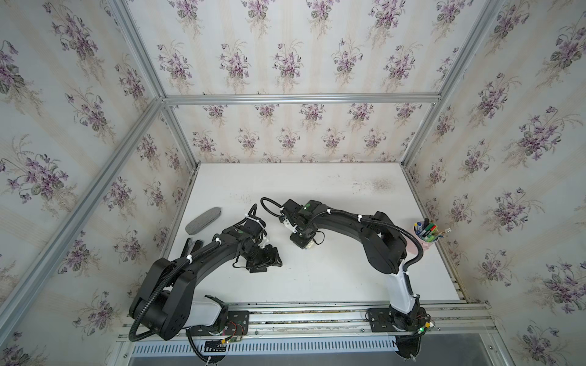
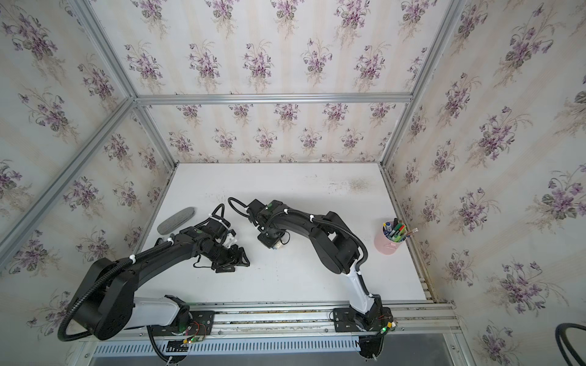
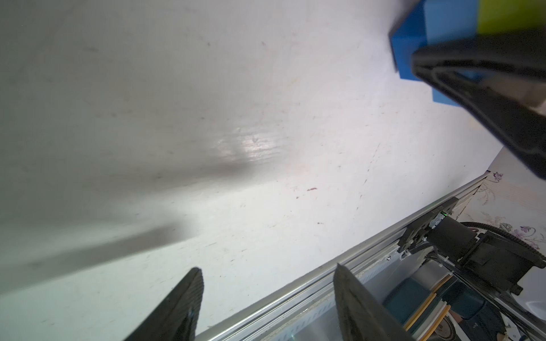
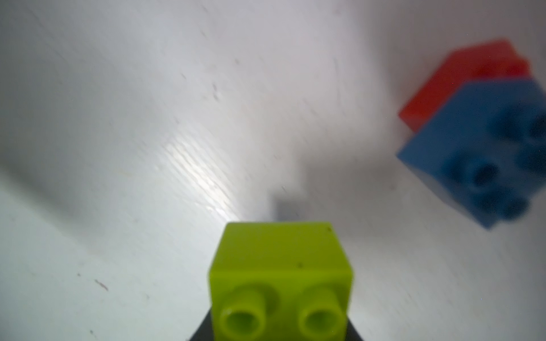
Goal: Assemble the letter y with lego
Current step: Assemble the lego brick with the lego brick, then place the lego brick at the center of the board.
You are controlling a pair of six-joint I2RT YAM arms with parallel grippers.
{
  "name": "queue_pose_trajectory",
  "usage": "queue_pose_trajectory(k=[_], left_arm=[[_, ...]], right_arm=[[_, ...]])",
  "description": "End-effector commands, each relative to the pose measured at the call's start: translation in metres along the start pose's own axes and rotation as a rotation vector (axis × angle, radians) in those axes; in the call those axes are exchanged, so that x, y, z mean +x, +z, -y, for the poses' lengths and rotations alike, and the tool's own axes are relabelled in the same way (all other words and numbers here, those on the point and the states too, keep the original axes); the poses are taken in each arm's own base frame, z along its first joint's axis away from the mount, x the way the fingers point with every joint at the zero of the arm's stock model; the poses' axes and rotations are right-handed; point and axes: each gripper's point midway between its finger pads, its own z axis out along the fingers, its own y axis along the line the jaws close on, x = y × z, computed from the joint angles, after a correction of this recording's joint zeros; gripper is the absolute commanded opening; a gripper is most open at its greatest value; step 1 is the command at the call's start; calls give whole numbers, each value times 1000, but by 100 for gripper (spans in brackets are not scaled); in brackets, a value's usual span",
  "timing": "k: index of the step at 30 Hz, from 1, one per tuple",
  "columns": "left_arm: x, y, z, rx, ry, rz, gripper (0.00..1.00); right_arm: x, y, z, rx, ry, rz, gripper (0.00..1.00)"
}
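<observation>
The right claw (image 1: 303, 243) is pointed down, clamped on the lime green brick (image 4: 280, 265), with the joined red brick (image 4: 461, 76) and dark blue brick (image 4: 472, 141) nearby. The left claw (image 3: 267, 268), at its 8 o'clock, is held apart.

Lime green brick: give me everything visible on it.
The lime green brick is a small, glossy plastic block, blurred in the right wrist view. Two round hollow studs show, pointing toward that camera. It is clamped in the shut right gripper. It seems lifted off the white table, where a shadow falls, and it stands apart from the blue brick joined to a red brick.
</observation>
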Motion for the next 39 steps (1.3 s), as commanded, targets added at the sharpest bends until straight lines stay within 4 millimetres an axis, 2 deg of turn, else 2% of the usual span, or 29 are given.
queue_pose_trajectory(k=[1, 8, 12, 19, 32, 35, 39], left_arm=[[-6, -2, 3, -5, 9, 3, 71], [-34, -3, 14, -32, 4, 35, 71], [-53, -8, 24, -40, 9, 70, 71], [-80, -12, 36, -53, 8, 115, 71], [-83, -10, 33, -74, 2, 115, 71], [-82, -9, 32, -75, 2, 111, 71], [-80, -11, 30, -77, 7, 115, 71]], right_arm=[[9, -14, 14, 13, 92, 27, 27], [34, -10, 47, 51, 250, 49, 27], [40, -8, 68, 78, 334, 61, 27], [46, -1, 77, 83, 366, 55, 30], [43, 1, 80, 91, 355, 27, 44], [39, -7, 83, 102, 363, 40, 46], [27, -30, 87, 117, 382, 85, 51]])
